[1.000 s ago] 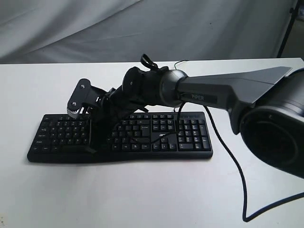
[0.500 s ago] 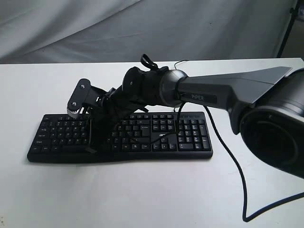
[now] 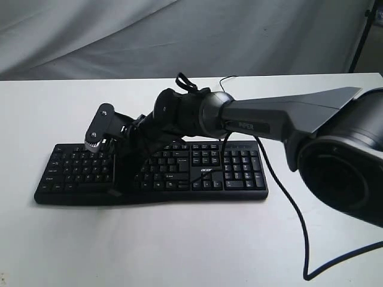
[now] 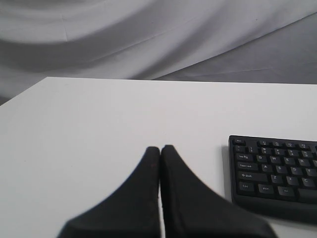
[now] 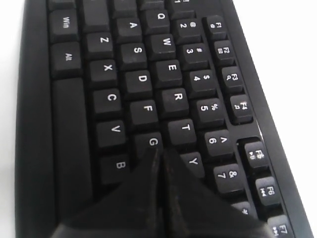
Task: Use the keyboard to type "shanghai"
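The long black keyboard (image 3: 197, 173) lies across the white table, its "acer" logo facing the front. My right gripper (image 3: 114, 190) has reached across to the keyboard's left-middle part and points down at the letter keys. In the right wrist view the keyboard (image 5: 124, 74) fills the frame. There the right gripper (image 5: 161, 151) is shut with nothing in it, its tips just past the G key and beside Y, covering the key beneath. My left gripper (image 4: 160, 148) is shut and empty over bare table, left of the keyboard's end (image 4: 277, 168). It is out of the exterior view.
A thin black cable (image 3: 287, 197) snakes from the back of the keyboard over the table to the front right. The white table (image 3: 179, 239) ends at a grey cloth backdrop (image 3: 179, 36). The right arm's big dark link (image 3: 341, 173) fills the right side.
The right arm has dipped slightly, bringing its shut fingertips a little lower over the letter keys. The loose cable at the front right has shifted a bit.
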{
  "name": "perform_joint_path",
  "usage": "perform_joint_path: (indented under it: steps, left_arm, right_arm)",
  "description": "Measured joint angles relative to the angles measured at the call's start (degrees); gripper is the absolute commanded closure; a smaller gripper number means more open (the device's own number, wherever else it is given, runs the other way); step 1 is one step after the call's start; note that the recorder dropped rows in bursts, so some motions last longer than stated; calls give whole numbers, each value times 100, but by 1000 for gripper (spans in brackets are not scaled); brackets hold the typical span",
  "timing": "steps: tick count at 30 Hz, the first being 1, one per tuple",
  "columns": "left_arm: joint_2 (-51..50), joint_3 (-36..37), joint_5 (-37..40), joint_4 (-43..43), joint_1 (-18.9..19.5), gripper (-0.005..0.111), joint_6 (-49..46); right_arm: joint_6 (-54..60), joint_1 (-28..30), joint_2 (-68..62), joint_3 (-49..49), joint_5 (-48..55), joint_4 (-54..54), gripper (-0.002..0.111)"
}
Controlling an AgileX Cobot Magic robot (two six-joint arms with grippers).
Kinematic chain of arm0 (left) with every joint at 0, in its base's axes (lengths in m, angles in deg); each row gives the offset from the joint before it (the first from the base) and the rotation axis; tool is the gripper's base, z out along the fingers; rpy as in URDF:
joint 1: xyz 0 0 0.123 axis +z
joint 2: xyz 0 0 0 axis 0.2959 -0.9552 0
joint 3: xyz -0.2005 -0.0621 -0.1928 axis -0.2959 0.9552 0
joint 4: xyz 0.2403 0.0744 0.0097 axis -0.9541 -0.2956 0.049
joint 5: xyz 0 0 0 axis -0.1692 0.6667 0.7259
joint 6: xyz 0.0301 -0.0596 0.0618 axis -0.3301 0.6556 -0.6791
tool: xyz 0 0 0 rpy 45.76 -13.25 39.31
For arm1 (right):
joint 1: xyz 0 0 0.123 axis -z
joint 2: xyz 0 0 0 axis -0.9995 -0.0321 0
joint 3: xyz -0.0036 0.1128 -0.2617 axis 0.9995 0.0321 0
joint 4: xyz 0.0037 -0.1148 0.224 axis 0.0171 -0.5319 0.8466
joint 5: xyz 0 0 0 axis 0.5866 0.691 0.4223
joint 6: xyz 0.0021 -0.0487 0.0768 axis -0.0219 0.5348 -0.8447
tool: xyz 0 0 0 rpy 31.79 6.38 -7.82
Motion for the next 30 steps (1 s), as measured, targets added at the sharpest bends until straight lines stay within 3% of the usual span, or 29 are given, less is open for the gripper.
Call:
perform_joint_path:
  steps: [30]
  left_arm:
    - [0, 0, 0, 0, 0, 106, 0]
  right_arm:
    - [9, -85, 333, 0, 0, 11, 108]
